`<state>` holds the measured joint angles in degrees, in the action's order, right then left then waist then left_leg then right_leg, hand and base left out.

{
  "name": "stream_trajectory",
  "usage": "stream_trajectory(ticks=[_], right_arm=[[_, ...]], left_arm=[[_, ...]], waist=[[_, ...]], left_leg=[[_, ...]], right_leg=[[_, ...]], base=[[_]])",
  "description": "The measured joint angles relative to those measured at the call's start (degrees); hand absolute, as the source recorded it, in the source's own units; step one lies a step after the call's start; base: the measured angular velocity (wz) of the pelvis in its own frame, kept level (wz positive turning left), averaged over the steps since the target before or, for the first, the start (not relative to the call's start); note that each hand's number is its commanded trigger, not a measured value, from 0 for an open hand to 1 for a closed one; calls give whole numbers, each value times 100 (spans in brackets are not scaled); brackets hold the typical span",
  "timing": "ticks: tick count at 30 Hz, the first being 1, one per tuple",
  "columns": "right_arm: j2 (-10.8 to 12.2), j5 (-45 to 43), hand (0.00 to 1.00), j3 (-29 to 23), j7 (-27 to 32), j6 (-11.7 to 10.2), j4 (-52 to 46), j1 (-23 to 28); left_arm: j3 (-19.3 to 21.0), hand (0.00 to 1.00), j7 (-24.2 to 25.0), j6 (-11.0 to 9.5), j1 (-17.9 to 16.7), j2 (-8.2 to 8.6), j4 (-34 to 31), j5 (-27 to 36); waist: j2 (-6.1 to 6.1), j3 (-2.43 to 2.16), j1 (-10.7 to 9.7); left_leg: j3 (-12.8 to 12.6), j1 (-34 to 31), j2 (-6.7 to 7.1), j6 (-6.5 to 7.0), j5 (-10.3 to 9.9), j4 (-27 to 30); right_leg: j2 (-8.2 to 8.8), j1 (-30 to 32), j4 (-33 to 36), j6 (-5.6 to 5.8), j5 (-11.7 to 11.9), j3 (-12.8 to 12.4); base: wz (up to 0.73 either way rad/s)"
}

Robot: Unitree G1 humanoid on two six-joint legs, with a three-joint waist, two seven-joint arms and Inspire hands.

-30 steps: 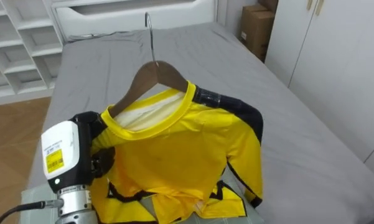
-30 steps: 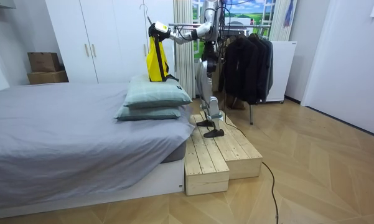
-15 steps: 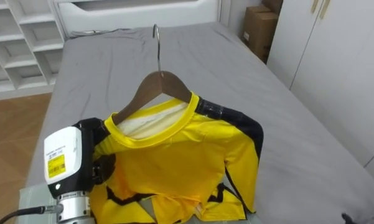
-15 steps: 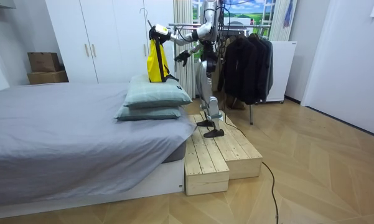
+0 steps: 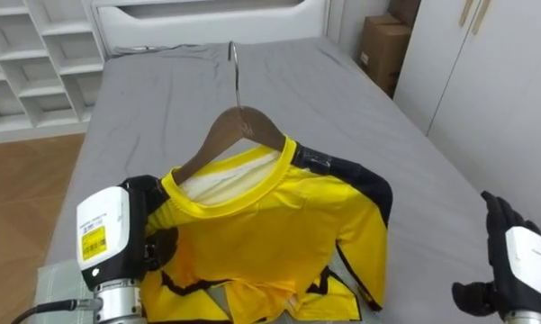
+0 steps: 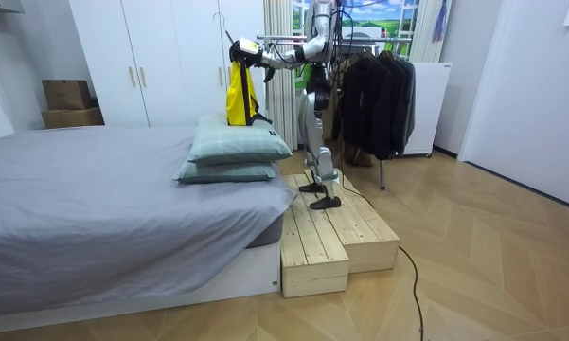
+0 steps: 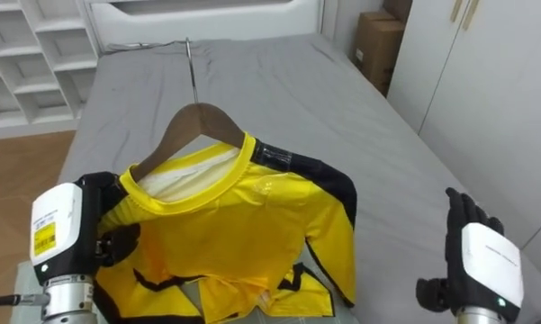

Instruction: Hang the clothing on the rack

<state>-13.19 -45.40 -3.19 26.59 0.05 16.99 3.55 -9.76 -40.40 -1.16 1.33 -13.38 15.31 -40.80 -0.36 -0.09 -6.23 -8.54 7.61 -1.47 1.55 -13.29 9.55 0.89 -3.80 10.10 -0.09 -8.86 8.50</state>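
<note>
Up comes my right hand (image 5: 515, 263) at near right, fingers released — left hand (image 5: 151, 243) grasps the yellow shirt (image 5: 270, 229) by one shoulder; lopsided, I fear the hanger (image 5: 240, 128) slips out.

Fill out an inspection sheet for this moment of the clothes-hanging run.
Surface: grey bed, sheet creased.
Job's things: yellow shirt on a wooden hanger, held up above the bed.
Clutter: cardboard box by the wardrobe.
Hands: left hand grips the shirt's shoulder; right hand open, low right, apart from the shirt.
Cables: black cable at the left wrist, another on the floor by the platform.
Surroundings: shelves, pillows, wooden platform under the robot, rack of dark coats.
</note>
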Motion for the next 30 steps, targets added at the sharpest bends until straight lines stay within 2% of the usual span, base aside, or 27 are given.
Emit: stream_trajectory(ticks=[8,16,23,30], right_arm=[[-24,-245,0,476,19,-6,-247,-293],[-34,-226,0,521,11,-19,-248,-361],[-40,-228,0,646,11,-19,-303,-429],[-40,-228,0,993,18,-24,-439,-452]], left_arm=[[8,100,-11,-2,4,18,-208,-57],[8,100,-15,-2,7,16,-373,-109],[-6,100,-10,-2,7,24,-373,-142],[-274,100,-9,7,7,23,-372,-144]], waist=[[-58,27,71],[-87,46,206],[-104,56,189],[-114,59,227]], left_leg=[[-14,-41,0,0,0,4],[-13,-43,4,0,0,-2],[-12,-45,7,0,0,-2],[-13,-47,10,0,0,1]], right_leg=[[5,91,69,1,-1,-25],[1,88,57,1,-1,-30],[1,87,58,1,-1,-10],[6,91,63,2,-1,27]], base=[[-1],[0],[0],[0]])
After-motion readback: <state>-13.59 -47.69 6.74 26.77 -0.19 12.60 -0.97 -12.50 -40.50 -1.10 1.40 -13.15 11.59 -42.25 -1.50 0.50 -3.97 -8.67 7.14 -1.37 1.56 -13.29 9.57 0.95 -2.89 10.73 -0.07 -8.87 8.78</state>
